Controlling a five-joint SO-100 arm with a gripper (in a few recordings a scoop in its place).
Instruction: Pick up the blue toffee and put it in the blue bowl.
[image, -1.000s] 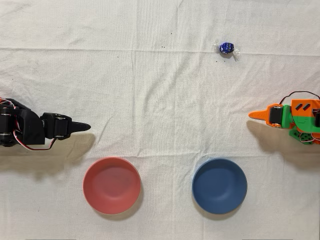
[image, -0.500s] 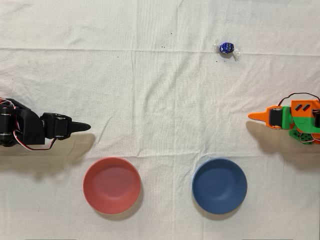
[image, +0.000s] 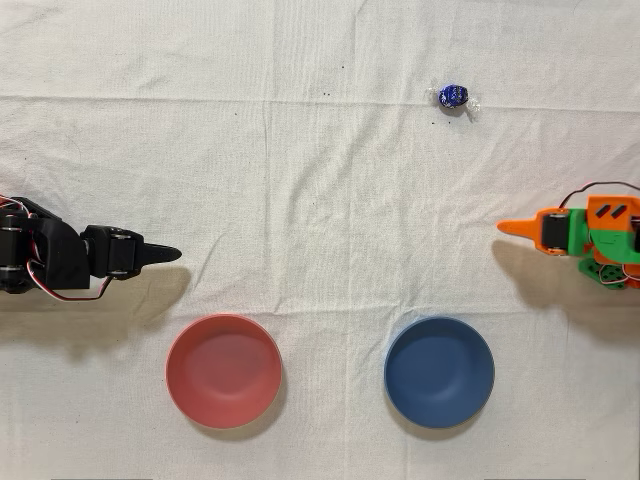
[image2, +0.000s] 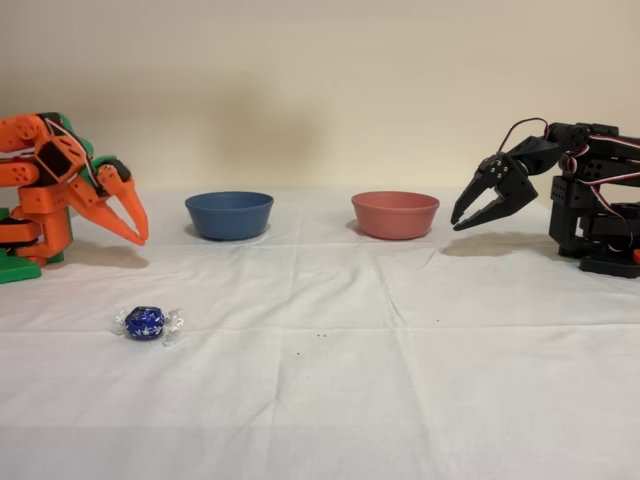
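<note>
The orange gripper (image2: 137, 222) hangs above the cloth with nothing in it, its two pointed fingers tilted downward and drawn almost together at the tips, so it reads as closed or very nearly so. In the fixed view the blue toffee (image2: 146, 322) lies on the white tablecloth (image2: 400, 380) below the fingertips and nearer the camera, well apart from them; in the overhead view the toffee (image: 453, 95) sits up and to the left of the gripper (image: 518, 229). The blue bowl (image2: 229, 215) stands just to the right of the fingertips in the fixed view, farther back; from overhead the bowl (image: 439, 371) is down and left of the gripper. A pink-red bowl (image2: 395, 214) stands beyond it, near the idle black arm (image2: 560, 195).

The toffee looks light and small, its foil likely slick, so it could squirt out or roll under a skewed pinch. The clear twisted ends are flimsy and poor to hold. I would judge the round foil body the place to grip, fingers straddling it across the wrapper axis
</note>
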